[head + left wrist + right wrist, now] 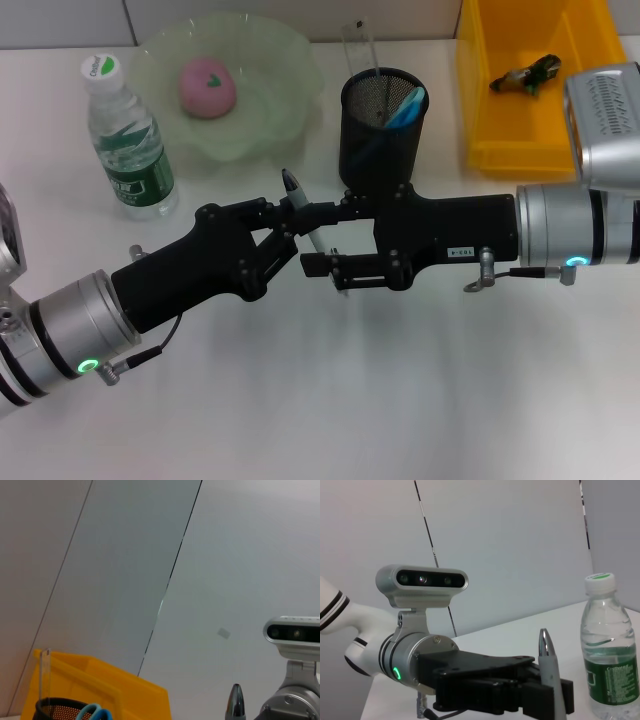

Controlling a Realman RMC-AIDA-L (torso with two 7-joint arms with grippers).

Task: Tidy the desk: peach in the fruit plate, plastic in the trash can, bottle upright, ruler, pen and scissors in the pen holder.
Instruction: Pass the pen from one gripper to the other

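White desk (420, 400) (grey wall (125, 555) behind)

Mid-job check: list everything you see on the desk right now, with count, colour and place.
peach: one, pink, in the fruit plate
fruit plate: one, pale green, back centre-left
bottle: one, clear with green label, upright, left of the plate
pen holder: one, black mesh, back centre
scissors: one, blue handles, in the holder
ruler: one, clear, standing in the holder
trash can: one, yellow, back right
plastic: one piece, dark, in the can
pen: one, grey, held mid-desk
left tool: shut on the pen
right tool: meeting it at the pen
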